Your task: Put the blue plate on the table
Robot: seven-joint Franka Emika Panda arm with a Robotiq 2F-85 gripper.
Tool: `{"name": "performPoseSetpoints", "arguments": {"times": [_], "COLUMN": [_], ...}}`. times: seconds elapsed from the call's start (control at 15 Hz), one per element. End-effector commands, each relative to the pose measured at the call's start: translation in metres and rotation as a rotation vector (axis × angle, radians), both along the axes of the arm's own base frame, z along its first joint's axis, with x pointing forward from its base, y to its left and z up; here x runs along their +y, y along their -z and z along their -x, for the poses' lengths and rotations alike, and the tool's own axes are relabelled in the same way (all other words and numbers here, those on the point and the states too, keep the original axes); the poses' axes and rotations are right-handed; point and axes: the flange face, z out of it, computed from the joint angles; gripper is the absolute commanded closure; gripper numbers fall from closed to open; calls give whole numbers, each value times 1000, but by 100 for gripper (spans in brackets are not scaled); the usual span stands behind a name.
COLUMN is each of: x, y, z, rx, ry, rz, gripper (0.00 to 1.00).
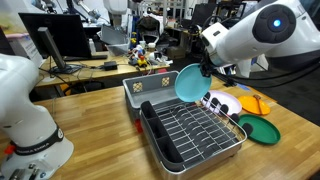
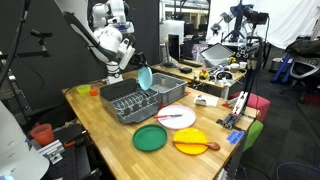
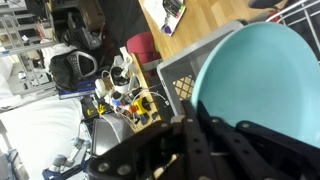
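Note:
The blue plate (image 1: pixel 188 83) hangs on edge in the air above the grey bin (image 1: pixel 150 97) with the wire dish rack. It also shows in an exterior view (image 2: pixel 146 77) and fills the right of the wrist view (image 3: pixel 262 80). My gripper (image 1: pixel 204 72) is shut on the plate's rim and holds it clear of the rack; it also shows in an exterior view (image 2: pixel 139 67) and the wrist view (image 3: pixel 190 135). The wooden table (image 2: pixel 100 125) lies under the bin and stretches around it (image 1: pixel 95 112).
A dark green plate (image 2: pixel 151 138), an orange plate with a utensil (image 2: pixel 190 141) and a white plate (image 2: pixel 177 116) lie on the table beside the bin (image 2: pixel 125 100). A red cup (image 2: pixel 94 90) stands near the bin. Cluttered desks stand behind.

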Motion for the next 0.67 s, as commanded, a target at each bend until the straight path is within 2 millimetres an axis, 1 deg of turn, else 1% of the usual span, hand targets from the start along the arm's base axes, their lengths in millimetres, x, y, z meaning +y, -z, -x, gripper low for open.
{"name": "performPoseSetpoints", "arguments": {"times": [0.0,0.33,0.6], "x": [-25,-74,-112], "y": [-22,-50,-66], "z": [8,4,6], "rx": [-10,-47,-107], "ry": [74,289,441], "rz": [-45,-182,-284], "gripper": [99,99,99]}}
